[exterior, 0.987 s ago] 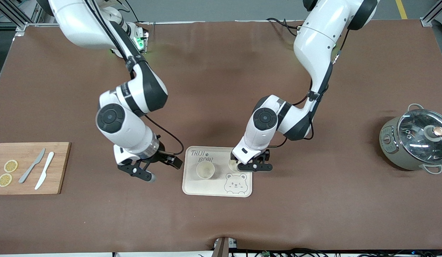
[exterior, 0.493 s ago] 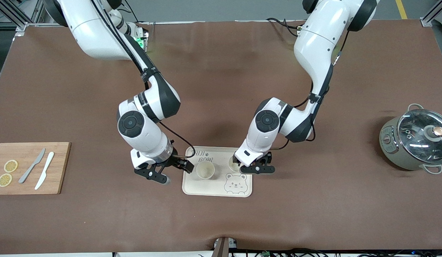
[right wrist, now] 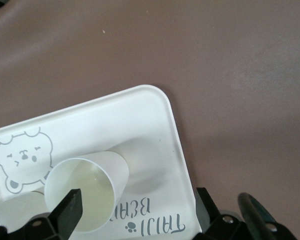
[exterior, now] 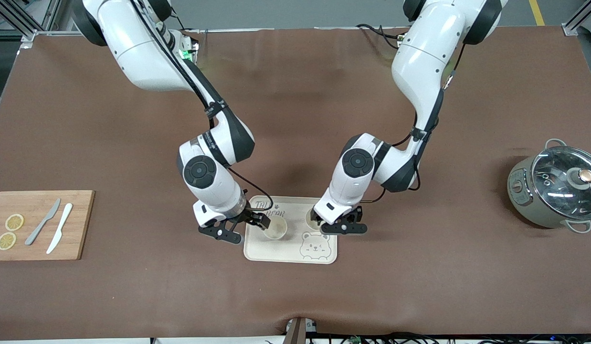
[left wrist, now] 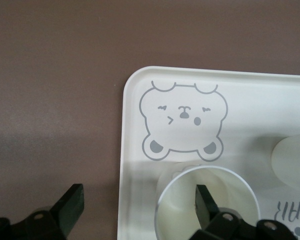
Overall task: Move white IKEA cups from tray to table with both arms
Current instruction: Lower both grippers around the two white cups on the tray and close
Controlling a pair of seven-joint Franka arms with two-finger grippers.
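Observation:
Two white IKEA cups stand upright on the bear-printed tray (exterior: 281, 251). My right gripper (exterior: 248, 230) is open at the tray's edge toward the right arm's end, beside one cup (exterior: 275, 229). In the right wrist view the gripper (right wrist: 137, 207) spans that cup (right wrist: 90, 185) and the tray's lettering; the second cup (right wrist: 15, 210) shows at the frame's edge. My left gripper (exterior: 337, 224) is open over the other cup (exterior: 311, 218), partly hiding it. In the left wrist view the gripper (left wrist: 137, 202) has one finger over that cup's (left wrist: 180, 215) mouth and one off the tray (left wrist: 135, 150).
A wooden cutting board (exterior: 37, 239) with lemon slices (exterior: 14, 222) and two knives (exterior: 42, 222) lies toward the right arm's end. A grey pot with a glass lid (exterior: 555, 188) stands toward the left arm's end. Brown mat covers the table.
My right arm has come down and slightly inward from just off the tray, and its open gripper now reaches the tray's edge by the cup. My left gripper has barely moved.

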